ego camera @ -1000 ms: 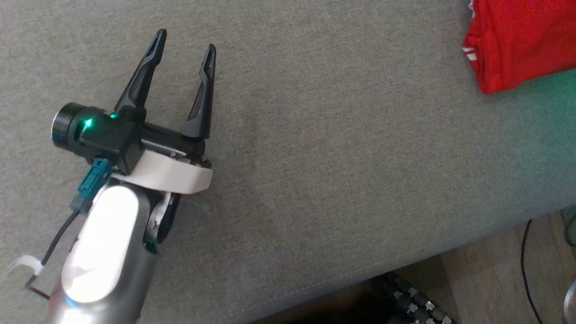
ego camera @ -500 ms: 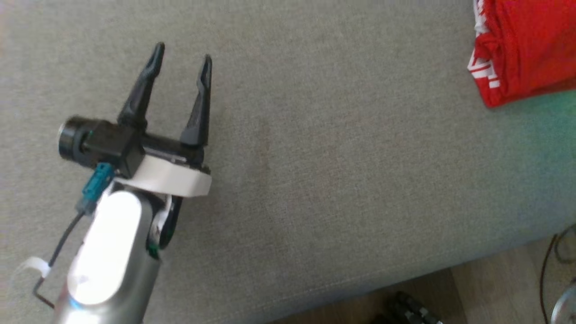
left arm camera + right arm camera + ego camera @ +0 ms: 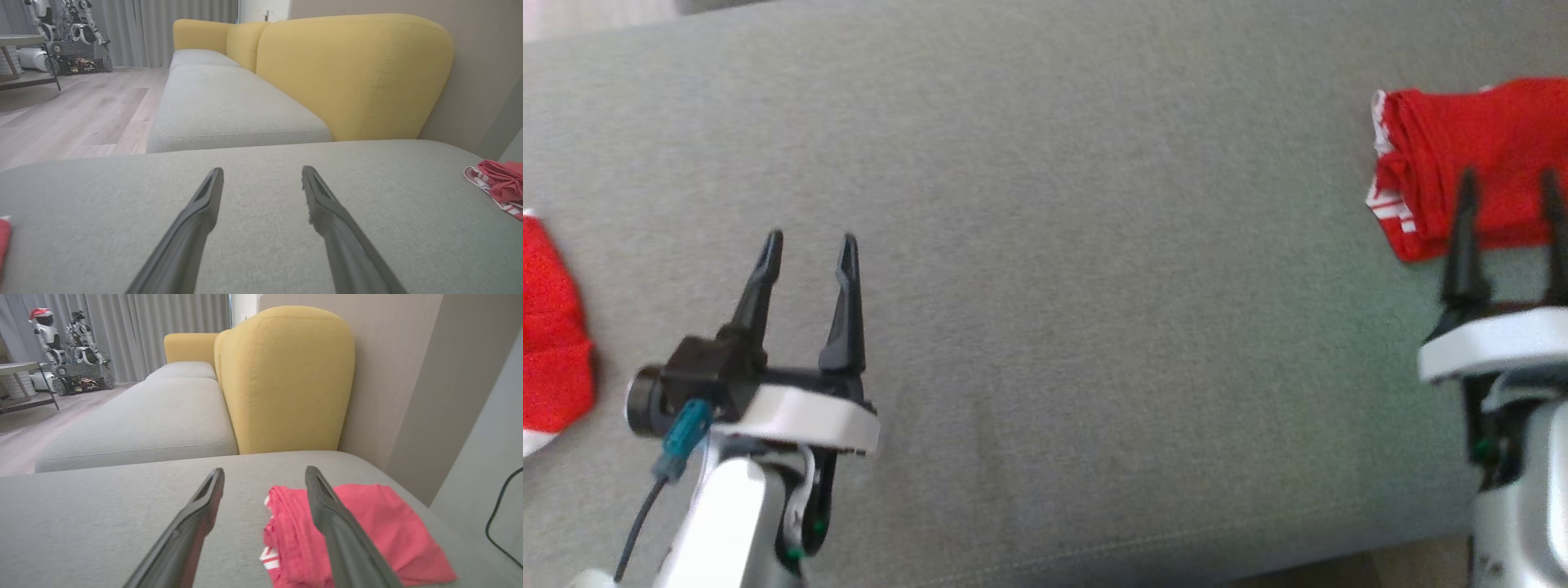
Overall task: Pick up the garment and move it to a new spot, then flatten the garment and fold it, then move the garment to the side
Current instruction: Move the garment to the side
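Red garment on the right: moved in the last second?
No. The camera shifted; the garment lies as before relative to the cushion's front edge.

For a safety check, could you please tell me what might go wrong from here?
The right gripper, open, points at the folded red garment; a low forward move might snag and unfold it.
It lies near the right end of the grey cushion; a nudge could slide it off.
A second red cloth lies left of the open left gripper; targets could get confused.
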Controlling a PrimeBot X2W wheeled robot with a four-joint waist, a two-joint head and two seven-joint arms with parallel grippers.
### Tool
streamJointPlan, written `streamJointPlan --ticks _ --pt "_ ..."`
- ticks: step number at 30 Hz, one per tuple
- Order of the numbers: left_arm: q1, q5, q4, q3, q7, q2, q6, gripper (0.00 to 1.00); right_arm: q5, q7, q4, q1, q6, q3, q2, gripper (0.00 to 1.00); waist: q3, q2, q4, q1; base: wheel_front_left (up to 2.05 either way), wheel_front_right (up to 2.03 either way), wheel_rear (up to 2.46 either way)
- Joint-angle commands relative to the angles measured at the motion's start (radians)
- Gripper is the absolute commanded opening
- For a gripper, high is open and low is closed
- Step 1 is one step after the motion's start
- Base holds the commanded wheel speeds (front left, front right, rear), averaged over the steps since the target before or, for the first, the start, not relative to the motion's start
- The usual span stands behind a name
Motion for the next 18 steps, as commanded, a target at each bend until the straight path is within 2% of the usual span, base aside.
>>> streamJointPlan --ticks 1,8,18 --pt "-0.001 -0.011 -0.032 0.042 -0.011 0.013 0.005 1.00 0.013 0.014 -0.058 0.010 -0.001 0.045 0.003 1.00 -0.039 -0.0001 0.038 0.0000 0.00 0.00 0.00" --pt "0.072 -0.032 -0.035 0.084 -0.012 0.020 0.028 1.00 0.089 0.053 -0.127 0.113 -0.001 0.186 0.010 1.00 -0.105 -0.0001 0.099 0.0000 0.00 0.00 0.00" --pt "0.169 -0.027 -0.031 0.090 -0.010 0.039 0.044 1.00 0.121 0.058 -0.112 0.189 -0.001 0.232 0.011 1.00 -0.193 -0.0001 0.137 0.0000 0.00 0.00 0.00"
